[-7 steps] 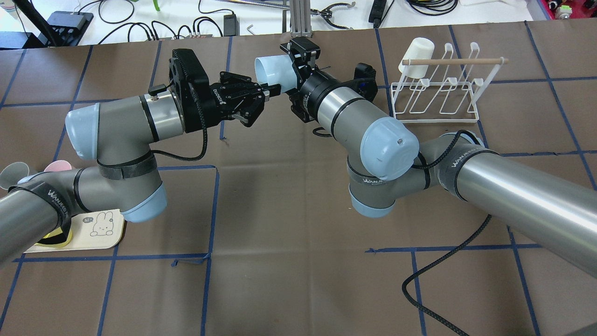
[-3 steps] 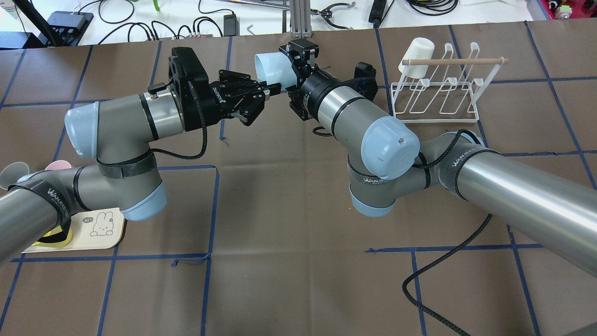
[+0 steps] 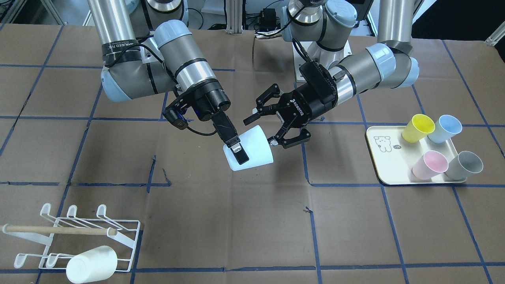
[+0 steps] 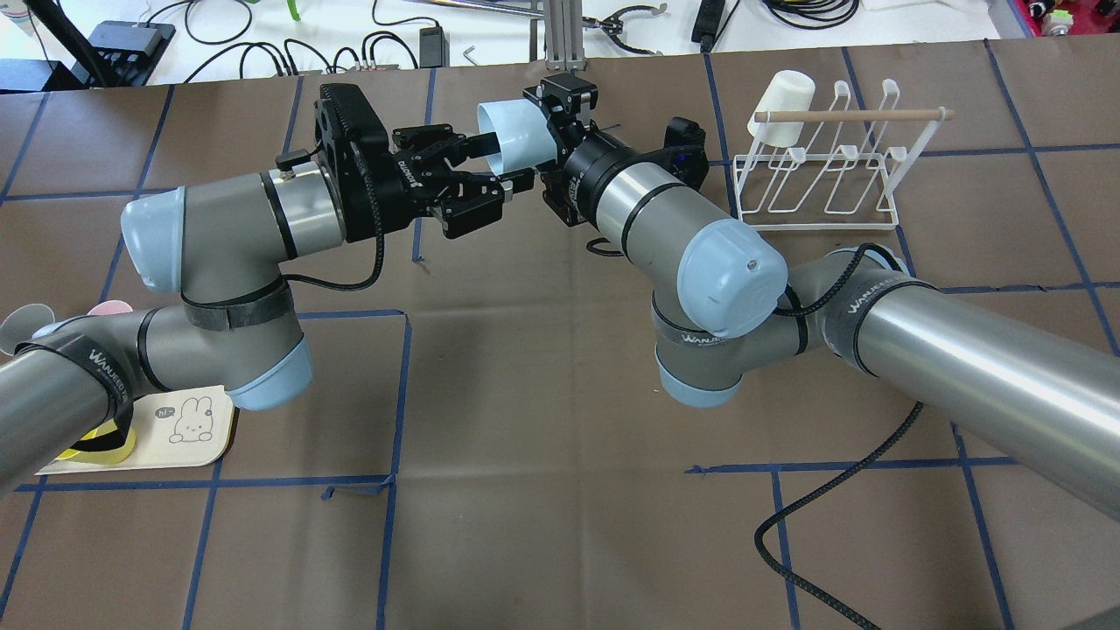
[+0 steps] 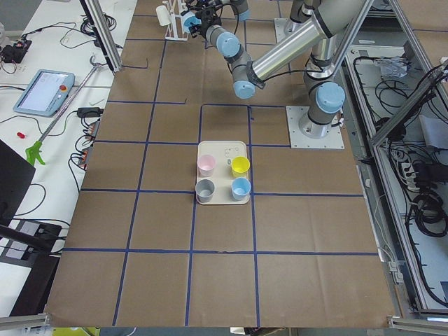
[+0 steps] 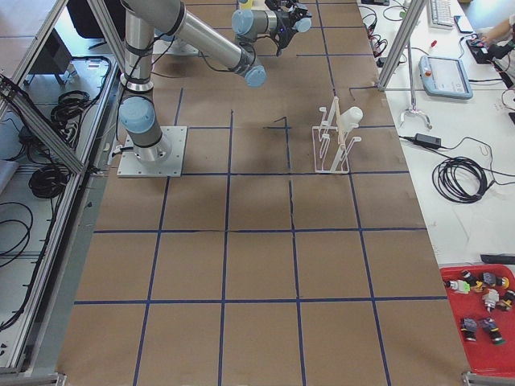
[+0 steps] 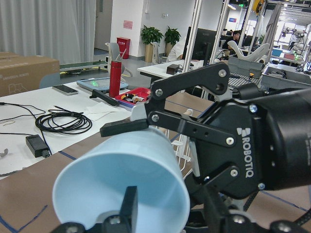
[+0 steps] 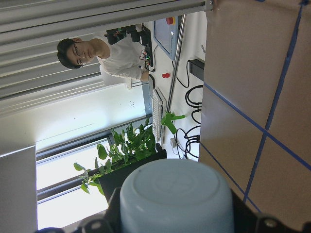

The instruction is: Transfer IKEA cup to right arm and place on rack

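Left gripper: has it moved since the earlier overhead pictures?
No. The left gripper has stayed in place in the overhead view against the blue tape line, its jaws spreading.

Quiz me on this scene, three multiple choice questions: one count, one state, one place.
1. Cups on the tray: A two; B four; C six.
2. The left gripper is: A open; B shut on a cup; C out of view.
3. The white cup is: A on the tray; B on the rack; C in the left gripper.
Answers: 1 B, yellow cup, blue cup, pink cup and grey cup stand there. 2 A, its fingers are spread; the right gripper holds the lifted cup. 3 B, it sits over a rack prong.
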Motion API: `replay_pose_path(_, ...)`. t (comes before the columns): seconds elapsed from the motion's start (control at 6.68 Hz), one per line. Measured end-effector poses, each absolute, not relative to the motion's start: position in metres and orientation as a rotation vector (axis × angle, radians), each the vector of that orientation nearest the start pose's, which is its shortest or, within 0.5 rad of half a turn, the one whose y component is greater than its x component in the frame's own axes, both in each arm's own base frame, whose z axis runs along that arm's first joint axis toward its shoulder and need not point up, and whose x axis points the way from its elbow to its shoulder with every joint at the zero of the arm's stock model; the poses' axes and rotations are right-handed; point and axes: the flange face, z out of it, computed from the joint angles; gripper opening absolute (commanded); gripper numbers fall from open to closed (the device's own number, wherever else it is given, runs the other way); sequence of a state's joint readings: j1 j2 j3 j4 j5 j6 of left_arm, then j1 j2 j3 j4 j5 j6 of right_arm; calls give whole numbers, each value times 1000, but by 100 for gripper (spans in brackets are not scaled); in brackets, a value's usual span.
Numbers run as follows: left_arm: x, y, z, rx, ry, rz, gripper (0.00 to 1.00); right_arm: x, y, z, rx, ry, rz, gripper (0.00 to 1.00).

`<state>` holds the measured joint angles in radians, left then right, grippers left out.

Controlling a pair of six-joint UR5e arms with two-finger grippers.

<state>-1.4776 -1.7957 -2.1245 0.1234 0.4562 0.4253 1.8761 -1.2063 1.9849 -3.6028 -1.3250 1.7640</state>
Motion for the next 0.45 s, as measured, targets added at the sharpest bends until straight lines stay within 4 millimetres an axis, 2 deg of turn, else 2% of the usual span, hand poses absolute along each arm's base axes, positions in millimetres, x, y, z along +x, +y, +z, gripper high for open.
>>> replay_pose_path(0.15,-172,-490,356,-902,-1843,1255,99,317,-481,349,1142,1531,-503,32)
replay_pose_path(0.3,-154,-494,358,-871,-1866,1278,99,316,-481,348,1144,1530,-505,32)
replay_pose_path(0.45,-126,-500,359,-824,-1895,1311,99,314,-483,347,1149,1530,-511,27)
